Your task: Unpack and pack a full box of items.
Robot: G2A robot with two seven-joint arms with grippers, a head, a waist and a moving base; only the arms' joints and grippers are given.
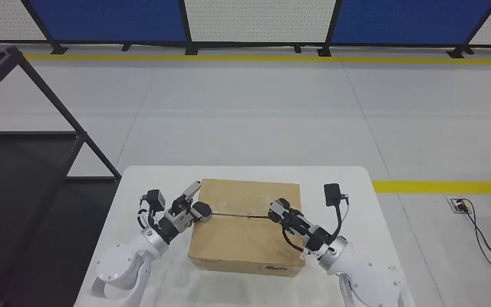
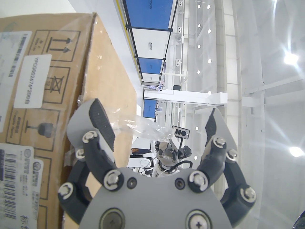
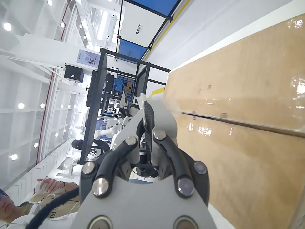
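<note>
A closed cardboard box (image 1: pixel 245 242) stands in the middle of the white table (image 1: pixel 153 184), with clear tape along its top seam (image 1: pixel 238 216). At the seam's left end my left gripper (image 1: pixel 196 209) is open; its wrist view has one finger (image 2: pixel 101 117) against the labelled box (image 2: pixel 47 72), and a loose scrap of clear tape (image 2: pixel 152 127) hangs off the box edge between the jaws of the left gripper (image 2: pixel 157 125). My right gripper (image 1: pixel 275 210) sits at the seam's right end, shut. In its wrist view, the right gripper (image 3: pixel 145 107) has pressed-together fingers just above the box top (image 3: pixel 238 148), beside the seam (image 3: pixel 238 121).
A black metal frame (image 1: pixel 46 130) stands on the floor left of the table. Blue and white partition panels (image 1: pixel 253 19) close off the back, with a yellow floor line (image 1: pixel 230 56) before them. Bare table strips run on both sides of the box.
</note>
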